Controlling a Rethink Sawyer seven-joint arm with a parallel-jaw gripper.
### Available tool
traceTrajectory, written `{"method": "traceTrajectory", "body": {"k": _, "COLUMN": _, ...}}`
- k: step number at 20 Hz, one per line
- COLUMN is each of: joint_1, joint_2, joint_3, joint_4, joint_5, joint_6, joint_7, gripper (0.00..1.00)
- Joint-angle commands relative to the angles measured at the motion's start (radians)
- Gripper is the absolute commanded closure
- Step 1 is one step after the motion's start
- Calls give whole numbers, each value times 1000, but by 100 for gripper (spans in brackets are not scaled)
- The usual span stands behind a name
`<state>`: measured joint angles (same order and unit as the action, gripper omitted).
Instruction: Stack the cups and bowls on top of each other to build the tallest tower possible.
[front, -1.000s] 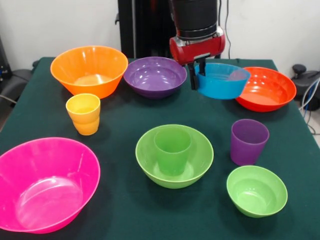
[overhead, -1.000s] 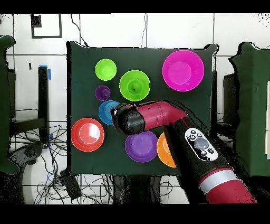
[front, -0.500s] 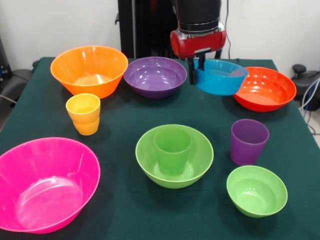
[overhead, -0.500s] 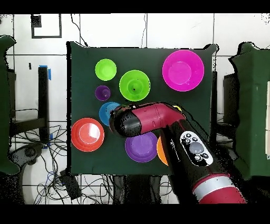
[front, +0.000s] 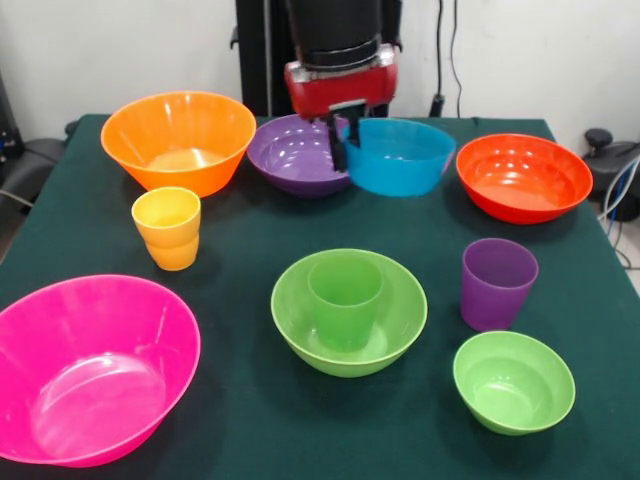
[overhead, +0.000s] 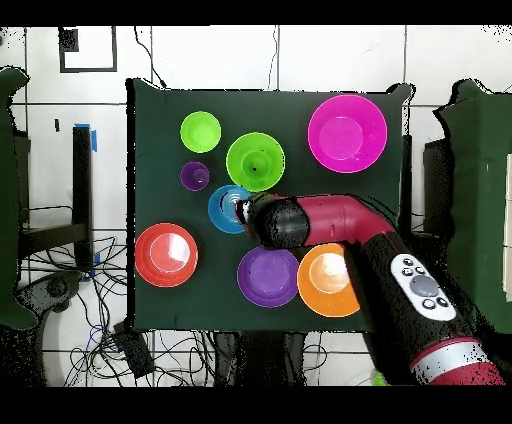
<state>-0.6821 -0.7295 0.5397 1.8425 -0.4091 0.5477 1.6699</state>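
My gripper (front: 345, 137) is shut on the rim of the small blue bowl (front: 400, 157) and holds it lifted above the table, in front of the purple bowl (front: 292, 152). From above the blue bowl (overhead: 225, 208) shows beside my wrist (overhead: 275, 222). The green cup (front: 345, 298) stands inside the lime-green bowl (front: 400, 325) at the table's middle. The purple cup (front: 497, 282) and small green bowl (front: 513, 381) stand to its right. The yellow-orange cup (front: 168, 227) stands on the left.
The large orange bowl (front: 178, 138) is at the back left, the red-orange bowl (front: 522, 176) at the back right, the large pink bowl (front: 88, 368) at the front left. The table (front: 250, 420) is covered in dark green cloth.
My gripper has carried the blue bowl leftward in the front view, from beside the red-orange bowl to in front of the purple bowl.
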Motion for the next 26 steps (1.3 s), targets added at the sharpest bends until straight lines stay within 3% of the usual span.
{"method": "traceTrajectory", "body": {"k": 1, "joint_1": -41, "joint_2": 173, "joint_3": 87, "joint_4": -253, "joint_5": 44, "joint_6": 332, "joint_7": -245, "gripper": 100}}
{"method": "traceTrajectory", "body": {"k": 12, "joint_1": -3, "joint_2": 190, "joint_3": 134, "joint_4": -461, "joint_5": 66, "joint_6": 642, "joint_7": -222, "gripper": 100}}
{"method": "traceTrajectory", "body": {"k": 18, "joint_1": 6, "joint_2": 100, "joint_3": 139, "joint_4": -432, "joint_5": 13, "joint_6": 601, "joint_7": -189, "gripper": 100}}
{"method": "traceTrajectory", "body": {"k": 26, "joint_1": 11, "joint_2": 73, "joint_3": 183, "joint_4": -536, "joint_5": -6, "joint_6": 663, "joint_7": -278, "gripper": 100}}
